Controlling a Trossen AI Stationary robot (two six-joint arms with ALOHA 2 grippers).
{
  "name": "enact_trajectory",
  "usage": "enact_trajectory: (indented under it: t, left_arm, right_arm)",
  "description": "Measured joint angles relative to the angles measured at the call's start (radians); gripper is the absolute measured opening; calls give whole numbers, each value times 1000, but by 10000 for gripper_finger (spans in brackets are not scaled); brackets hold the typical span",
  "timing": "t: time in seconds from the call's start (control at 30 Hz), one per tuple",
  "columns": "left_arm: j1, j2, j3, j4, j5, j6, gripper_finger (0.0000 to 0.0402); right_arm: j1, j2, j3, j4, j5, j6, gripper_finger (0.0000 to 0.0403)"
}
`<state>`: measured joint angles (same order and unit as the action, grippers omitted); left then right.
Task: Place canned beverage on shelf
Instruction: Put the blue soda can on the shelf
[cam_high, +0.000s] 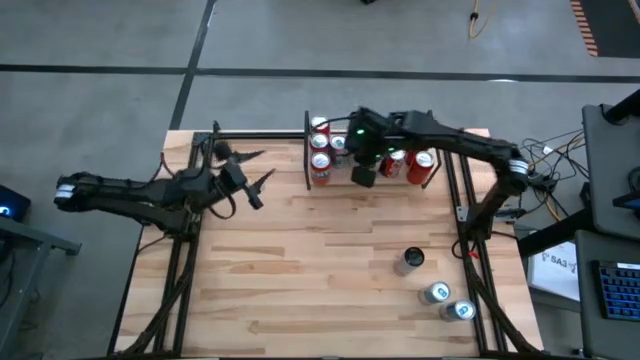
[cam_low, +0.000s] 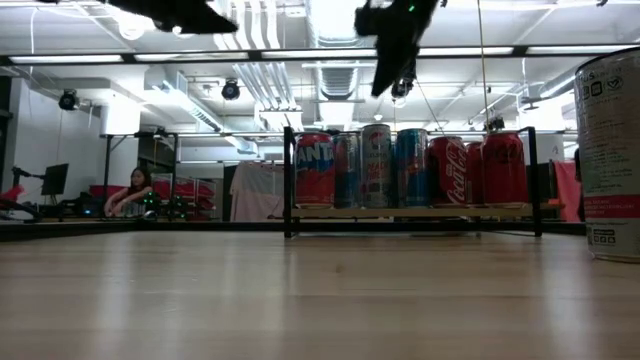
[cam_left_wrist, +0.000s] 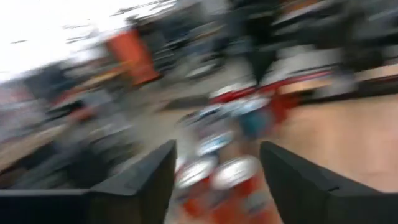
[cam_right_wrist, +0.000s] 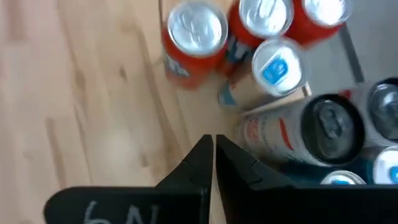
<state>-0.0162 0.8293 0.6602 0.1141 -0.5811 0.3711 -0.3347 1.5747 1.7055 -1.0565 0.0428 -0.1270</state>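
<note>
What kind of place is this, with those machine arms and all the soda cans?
Most likely a robotics lab or workshop hall. The low view shows an open industrial ceiling with strip lights and ducts, a person seated among equipment far back, and a small shelf of cans staged on a wooden table.

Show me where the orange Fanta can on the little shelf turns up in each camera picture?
High view: Fanta can at the shelf's left end.
Low view: leftmost can in the row.
Left wrist view: too blurred to tell.
Right wrist view: orange can near the top.
Shared landmark: the red Coca-Cola can.
</note>
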Motion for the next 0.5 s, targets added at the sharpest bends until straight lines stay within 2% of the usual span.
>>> enact_trajectory:
  t: [0.1, 0.17, 0.23, 0.33, 0.4, 0.5]
  left_arm:
    - [122, 46, 58, -21, 413, -11, 168]
    - [202, 96, 95, -21, 579, -6, 124]
    - [263, 161, 129, -6, 636, -27, 75]
    - [309, 286, 195, 12, 647, -93, 14]
    - [315, 378, 249, 9, 647, -125, 12]
    - [314, 516, 342, -12, 612, -129, 9]
  right_arm:
    - [14, -123, -126, 158, -21, -4, 9]
    - [18, -205, -237, 279, -26, -8, 9]
    - [20, -276, -351, 401, -23, -15, 9]
    - [20, -364, -500, 569, -12, -14, 9]
    - [20, -408, -570, 659, -6, -15, 9]
    - [21, -455, -633, 685, 9, -22, 9]
